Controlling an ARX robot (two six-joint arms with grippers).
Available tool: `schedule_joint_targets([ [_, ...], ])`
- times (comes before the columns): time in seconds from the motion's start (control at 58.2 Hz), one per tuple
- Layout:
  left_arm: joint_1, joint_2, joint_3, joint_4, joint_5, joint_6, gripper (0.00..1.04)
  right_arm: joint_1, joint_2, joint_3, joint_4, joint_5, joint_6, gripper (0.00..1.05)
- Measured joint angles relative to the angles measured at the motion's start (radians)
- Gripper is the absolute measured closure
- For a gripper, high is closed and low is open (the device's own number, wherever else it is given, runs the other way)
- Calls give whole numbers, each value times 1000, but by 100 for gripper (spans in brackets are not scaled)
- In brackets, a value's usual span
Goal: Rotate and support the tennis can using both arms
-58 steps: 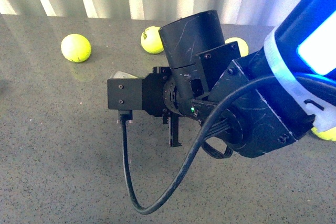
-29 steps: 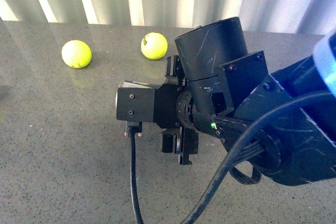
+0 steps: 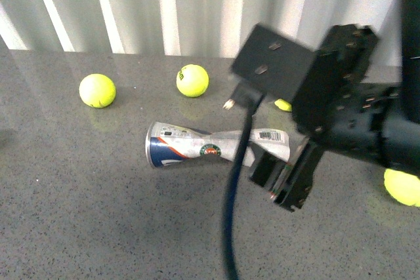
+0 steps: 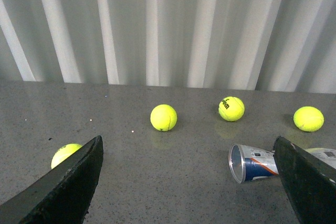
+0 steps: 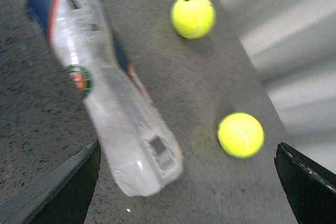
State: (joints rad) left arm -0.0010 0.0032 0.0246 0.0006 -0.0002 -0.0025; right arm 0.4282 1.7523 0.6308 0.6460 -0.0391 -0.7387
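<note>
Grey table (image 3: 79, 221), white ribbed wall behind. Tennis can (image 3: 209, 146) lies on side, mid-table. Right gripper (image 5: 187, 145) near barcode end, fingers wide apart, empty. Left gripper (image 4: 187, 139) also wide, empty, away from can. Step, likely: release and retreat. Next: right gripper moves away, leaving can on table; left stays away from can.

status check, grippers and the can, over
Left gripper open, empty. Tennis can lying on table, ungripped. Right gripper open by its barcode end. Tennis ball close behind.
</note>
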Motion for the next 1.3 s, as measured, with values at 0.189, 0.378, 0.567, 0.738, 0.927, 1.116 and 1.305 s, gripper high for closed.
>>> schedule_joint_targets([
  [0.189, 0, 0, 0, 0, 0, 0, 7, -243, -259, -148, -8, 167, 320, 7],
  [0.378, 0, 0, 0, 0, 0, 0, 7, -517, -587, -203, -103, 394, 537, 7],
  [0.567, 0, 0, 0, 0, 1, 0, 7, -510, -1013, -304, -23, 507, 447, 7],
  [0.738, 0, 0, 0, 0, 0, 0, 7, -431, -1435, -291, -503, 119, 547, 28],
  [0.927, 0, -1, 0, 0, 0, 0, 7, -427, -1571, -403, -707, 45, 703, 64],
  [1.116, 0, -1, 0, 0, 0, 0, 7, -427, -1621, -461, -684, 41, 722, 96],
  [1.305, 0, -1, 0, 0, 0, 0, 7, -427, -1649, -512, -671, 41, 726, 101],
])
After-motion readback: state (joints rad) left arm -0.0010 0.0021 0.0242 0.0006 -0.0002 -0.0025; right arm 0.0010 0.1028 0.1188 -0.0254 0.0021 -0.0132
